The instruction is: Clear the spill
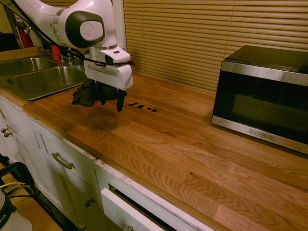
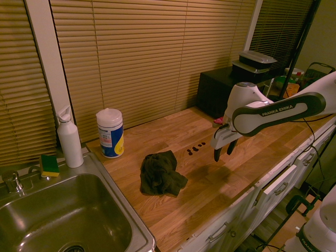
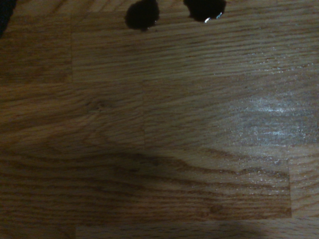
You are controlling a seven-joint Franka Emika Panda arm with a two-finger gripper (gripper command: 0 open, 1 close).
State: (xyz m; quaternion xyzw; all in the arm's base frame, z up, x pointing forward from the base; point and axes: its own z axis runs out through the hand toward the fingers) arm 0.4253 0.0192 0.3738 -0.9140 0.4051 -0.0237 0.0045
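1. The wooden tabletop (image 2: 247, 157) runs from the sink (image 2: 68, 220) at one end to the microwave (image 1: 262, 96) at the other, and everything that matters sits in the stretch between them

2. The dark cloth (image 2: 160, 173) lies crumpled on the wood, on the sink side of the arm, and nothing is touching it. Judging from the task, the cloth is what the arm needs first, so the coming move runs toward the sink and not toward the blots

3. The end effector (image 2: 224, 152) hangs above the wood pointing straight down, its two dark fingers spread wide and holding nothing

4. The spill (image 2: 196, 148) is a short row of small dark blots between the cloth and the end effector, closer to the end effector and a little toward the window blinds from it. The row's long axis runs roughly along the tabletop's length, so a wipe along that line would take all of it in one pass

5. In the wrist view two blots (image 3: 142, 14) show at one edge of the picture, so the end effector is beside the row, not over it
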